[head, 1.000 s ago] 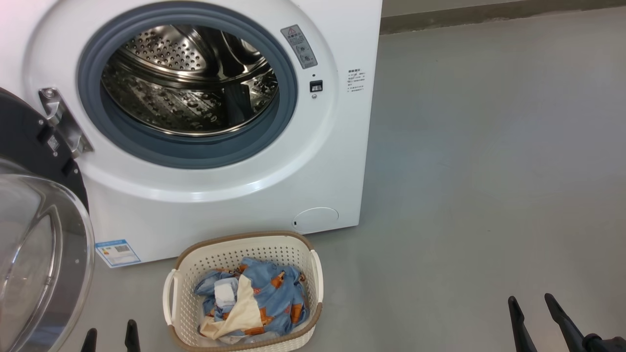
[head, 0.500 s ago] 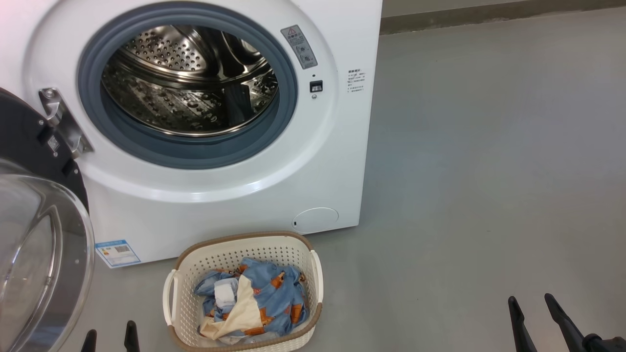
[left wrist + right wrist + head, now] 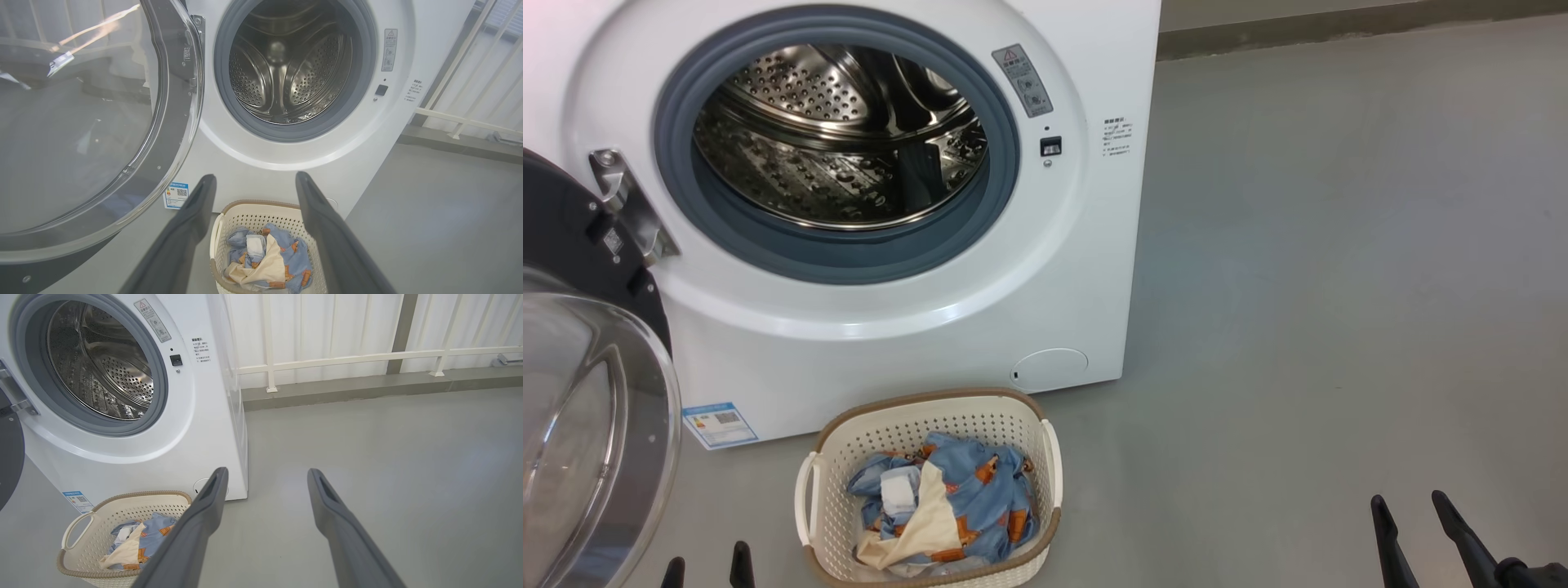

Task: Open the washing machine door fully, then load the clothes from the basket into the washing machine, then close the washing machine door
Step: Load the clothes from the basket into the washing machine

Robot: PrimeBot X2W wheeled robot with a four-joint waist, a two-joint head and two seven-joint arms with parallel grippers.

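The bundle of light blue clothes (image 3: 968,502) with orange-brown print lies in the cream perforated basket (image 3: 947,418), on the floor (image 3: 1298,286) just before the white front-loading washing machine (image 3: 890,351), whose round glossy black door (image 3: 596,425) stands wide. The left gripper (image 3: 255,179) and right gripper (image 3: 267,473) are spread, empty. Come down on the heap's middle, clear of the rim, and pinch deep.

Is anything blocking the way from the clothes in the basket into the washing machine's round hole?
Nothing visible does. The washing machine door is swung aside to the left, the drum stands open, and the clothes lie in the basket just below.
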